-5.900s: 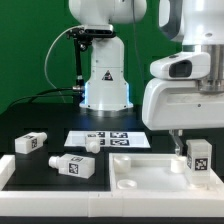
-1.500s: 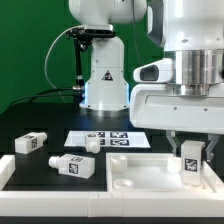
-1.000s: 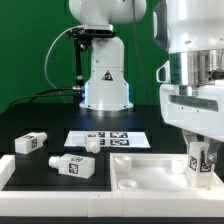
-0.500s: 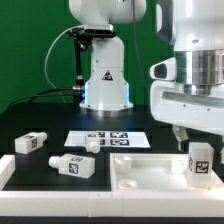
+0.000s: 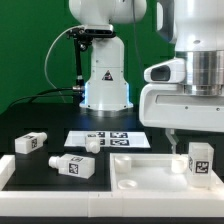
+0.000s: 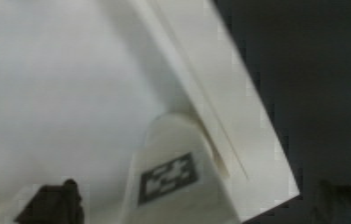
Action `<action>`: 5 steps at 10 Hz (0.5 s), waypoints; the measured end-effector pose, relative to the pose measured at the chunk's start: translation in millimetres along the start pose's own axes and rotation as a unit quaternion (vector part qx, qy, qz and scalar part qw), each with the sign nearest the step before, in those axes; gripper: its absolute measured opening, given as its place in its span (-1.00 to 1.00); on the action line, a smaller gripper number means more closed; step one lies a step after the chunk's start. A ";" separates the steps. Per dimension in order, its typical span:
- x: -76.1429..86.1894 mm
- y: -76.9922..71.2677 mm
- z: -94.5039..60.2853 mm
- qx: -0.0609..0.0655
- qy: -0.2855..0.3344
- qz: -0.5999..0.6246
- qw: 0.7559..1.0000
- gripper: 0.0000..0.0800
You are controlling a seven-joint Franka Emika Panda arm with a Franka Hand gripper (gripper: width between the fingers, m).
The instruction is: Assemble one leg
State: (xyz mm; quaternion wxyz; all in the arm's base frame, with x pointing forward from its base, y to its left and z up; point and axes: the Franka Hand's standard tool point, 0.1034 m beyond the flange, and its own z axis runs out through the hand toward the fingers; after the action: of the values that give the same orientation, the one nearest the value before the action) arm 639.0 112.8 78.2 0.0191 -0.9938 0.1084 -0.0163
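One leg (image 5: 199, 160), a small white block with a black-and-white tag, stands upright in the right corner of the large white tray-shaped part (image 5: 140, 172). My gripper (image 5: 186, 146) hovers just above it, open, fingers apart and touching nothing. In the wrist view the leg (image 6: 182, 160) sits between my two dark fingertips (image 6: 55, 201), with gaps on both sides, against the tray's rim (image 6: 204, 75). Two more legs (image 5: 32, 143) (image 5: 75, 166) lie on the black table at the exterior view's left. A third leg (image 5: 93, 145) shows behind them.
The marker board (image 5: 106, 138) lies flat on the table behind the tray. The robot's white base (image 5: 105, 75) stands at the back. A green wall is behind it.
My gripper was open at the leg in the tray corner; it turned and stayed open. The leg stays upright in the corner.
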 end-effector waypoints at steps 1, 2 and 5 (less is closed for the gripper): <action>3.8 -2.2 0.4 0.002 0.016 -0.018 1.000 0.62; 3.1 -2.2 0.7 0.002 0.014 0.014 1.000 0.31; 3.2 -1.1 1.2 0.003 0.014 0.079 0.997 -0.29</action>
State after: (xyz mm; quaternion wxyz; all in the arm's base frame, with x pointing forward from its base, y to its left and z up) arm 642.4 113.2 77.1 0.0214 -0.9817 0.1872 -0.0287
